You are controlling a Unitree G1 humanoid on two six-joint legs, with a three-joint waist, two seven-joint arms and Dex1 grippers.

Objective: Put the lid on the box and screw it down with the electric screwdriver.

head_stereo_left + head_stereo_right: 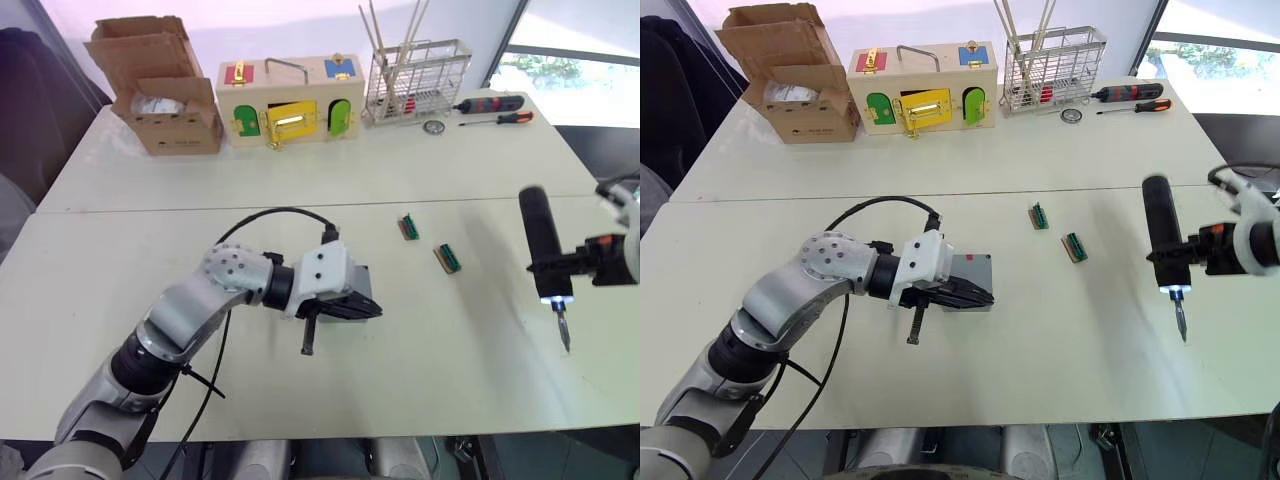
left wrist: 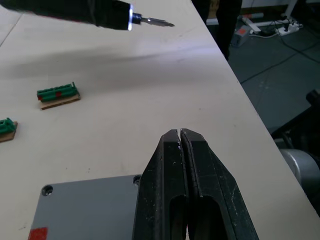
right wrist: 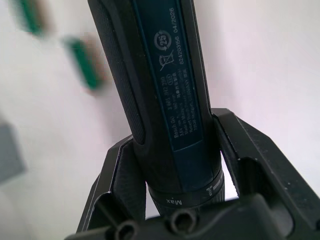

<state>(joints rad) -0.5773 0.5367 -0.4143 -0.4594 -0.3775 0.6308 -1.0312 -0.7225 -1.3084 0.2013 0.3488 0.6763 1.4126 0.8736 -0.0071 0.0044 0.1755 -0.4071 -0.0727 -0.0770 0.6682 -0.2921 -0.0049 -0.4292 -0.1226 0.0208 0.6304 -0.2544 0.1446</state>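
Observation:
A grey square lid (image 2: 85,205) with a corner screw hole and a red sticker lies flat at the table's middle (image 1: 975,272). The box is hidden beneath the lid and my gripper. My left gripper (image 2: 180,133) is shut and empty, its fingers lying over the lid's near right corner (image 1: 980,297). Far to the right, my right gripper (image 3: 172,165) is shut on the electric screwdriver (image 1: 540,240). It holds the tool roughly level above the table, with the light at its tip on and the metal bit (image 1: 565,330) pointing toward the table's near edge.
Two small green terminal blocks (image 1: 409,226) (image 1: 447,258) lie between the lid and the screwdriver. At the back stand a cardboard box (image 1: 165,90), a wooden box with coloured doors (image 1: 290,100) and a wire rack (image 1: 415,80). Manual screwdrivers (image 1: 495,105) lie beside the rack.

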